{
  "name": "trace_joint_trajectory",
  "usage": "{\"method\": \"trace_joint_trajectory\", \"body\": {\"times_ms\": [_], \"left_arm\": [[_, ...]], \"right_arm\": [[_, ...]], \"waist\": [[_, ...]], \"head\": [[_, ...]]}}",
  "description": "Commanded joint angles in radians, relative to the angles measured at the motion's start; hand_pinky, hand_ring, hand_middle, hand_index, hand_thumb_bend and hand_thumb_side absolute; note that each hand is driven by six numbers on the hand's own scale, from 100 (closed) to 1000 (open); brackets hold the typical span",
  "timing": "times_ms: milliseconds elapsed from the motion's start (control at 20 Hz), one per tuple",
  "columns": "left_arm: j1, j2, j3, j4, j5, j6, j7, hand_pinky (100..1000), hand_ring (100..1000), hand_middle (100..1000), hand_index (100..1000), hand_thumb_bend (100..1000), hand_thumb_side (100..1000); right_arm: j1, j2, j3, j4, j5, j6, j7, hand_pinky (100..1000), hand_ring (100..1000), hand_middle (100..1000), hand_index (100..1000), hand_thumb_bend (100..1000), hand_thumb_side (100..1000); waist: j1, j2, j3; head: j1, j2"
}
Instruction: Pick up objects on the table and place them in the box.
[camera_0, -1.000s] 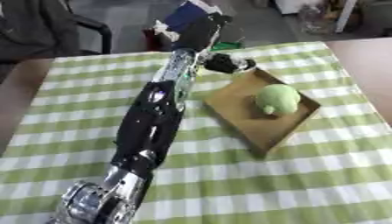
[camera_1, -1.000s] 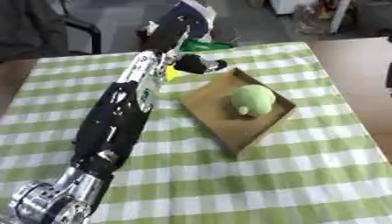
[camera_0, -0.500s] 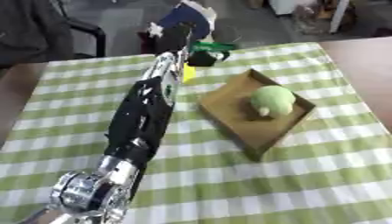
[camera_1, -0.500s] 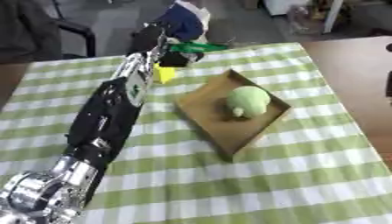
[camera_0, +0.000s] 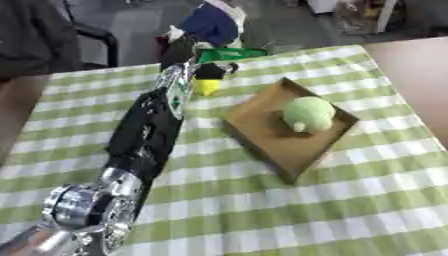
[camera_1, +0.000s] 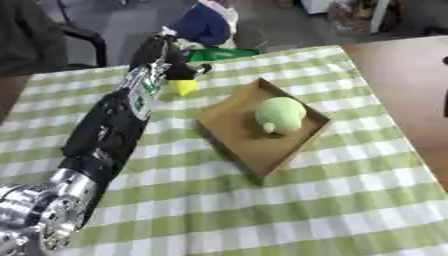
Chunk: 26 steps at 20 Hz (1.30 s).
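Observation:
My left arm runs from the lower left up to the table's far edge. My left hand (camera_0: 186, 51) is there, with its fingers (camera_0: 211, 71) open above a small yellow object (camera_0: 206, 87) just left of the box. The brown cardboard box (camera_0: 262, 135) lies askew at centre right, and a pale green plush toy (camera_0: 307, 113) rests inside it. A bright green thing (camera_0: 231, 53) lies at the far edge behind the hand. How much of the yellow object the fingers cover is unclear.
The table has a green and white checked cloth (camera_0: 289, 210). A bare brown surface (camera_0: 416, 70) adjoins it on the right. Beyond the far edge stand a dark chair (camera_0: 92, 37) and a blue bundle (camera_0: 213, 24).
The whole picture has shifted, so the head has moved. The yellow object now shows below the left hand's fingers, where a second ago it was partly hidden. The box and plush have stayed put.

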Motion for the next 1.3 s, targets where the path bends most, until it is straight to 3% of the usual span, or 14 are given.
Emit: {"method": "trace_joint_trajectory", "body": {"times_ms": [50,250,950,1200,1300], "left_arm": [[-0.031,0.054,0.002,0.013,0.012,0.000,0.023,722,688,736,904,698,537],[-0.031,0.073,-0.006,0.039,0.025,-0.019,0.031,722,684,732,904,701,508],[-0.021,0.081,-0.030,0.085,0.031,-0.069,-0.058,705,635,685,879,480,313],[-0.014,0.073,-0.026,0.079,0.027,-0.063,-0.053,646,517,565,831,255,129],[-0.013,0.071,-0.025,0.072,0.034,-0.065,-0.042,635,494,526,811,214,100]], "right_arm": [[-0.015,-0.018,-0.004,-0.014,0.002,-0.002,0.005,870,804,708,972,100,451],[-0.016,-0.018,-0.004,-0.013,0.006,-0.003,0.005,870,803,706,972,100,451],[-0.018,-0.017,-0.004,-0.010,0.011,-0.005,0.005,871,804,705,973,100,449],[-0.018,-0.016,-0.004,-0.008,0.011,-0.006,0.006,872,805,706,972,100,449],[-0.017,-0.016,-0.005,-0.007,0.010,-0.007,0.006,872,805,705,972,100,448]], "waist": [[-0.003,-0.011,-0.005],[0.004,-0.002,-0.012],[0.010,0.008,-0.018],[0.008,0.007,-0.016],[0.007,0.006,-0.015]], "head": [[0.010,-0.014],[0.022,-0.014],[0.035,-0.008],[0.034,-0.007],[0.033,-0.008]]}}
